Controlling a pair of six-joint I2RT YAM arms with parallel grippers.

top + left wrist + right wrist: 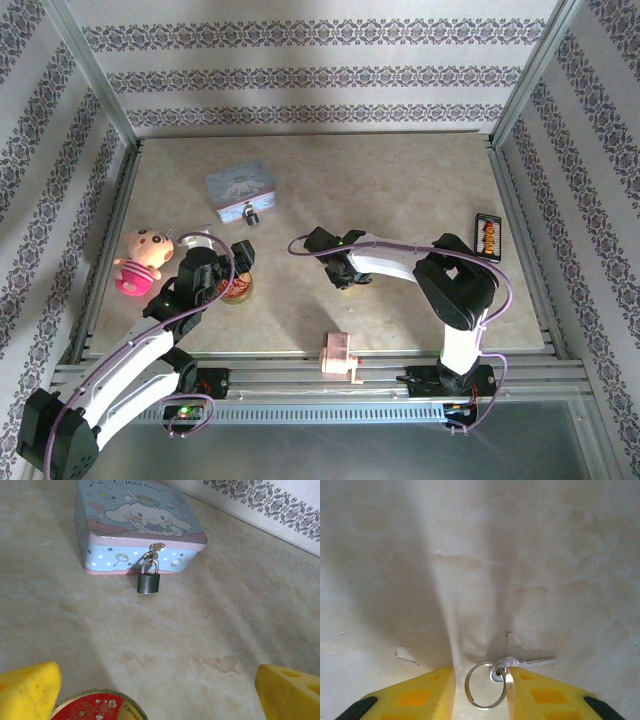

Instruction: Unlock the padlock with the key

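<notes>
At the near edge of the surface (400, 190) a pink plastic block (340, 355) sits between the two arm bases. A little farther in, the right gripper (481, 692) points down at the middle of the surface. Its yellow fingers (420, 695) stand a short way apart and nothing is clamped between them yet. The key (532, 662) lies flat on the surface right at the gripper. Its head is against the inner edge of the right-hand finger, and its blade points away to the right. The key ring (484, 685) lies in the gap between the two fingers.

To the left, the left gripper (235, 265) hangs with its jaws spread wide and empty, above a round red tin (97, 707). A pink doll (140, 262) stands just left of that arm, near the left edge.

Farther back, on the left half of the surface, is the pale blue tin box (140, 525). The padlock (148, 581) hangs from the clasp on its near side, with the shackle through the clasp and the dark body resting on the surface. It is well apart from the key. A small black object (487, 237) lies near the right edge.
</notes>
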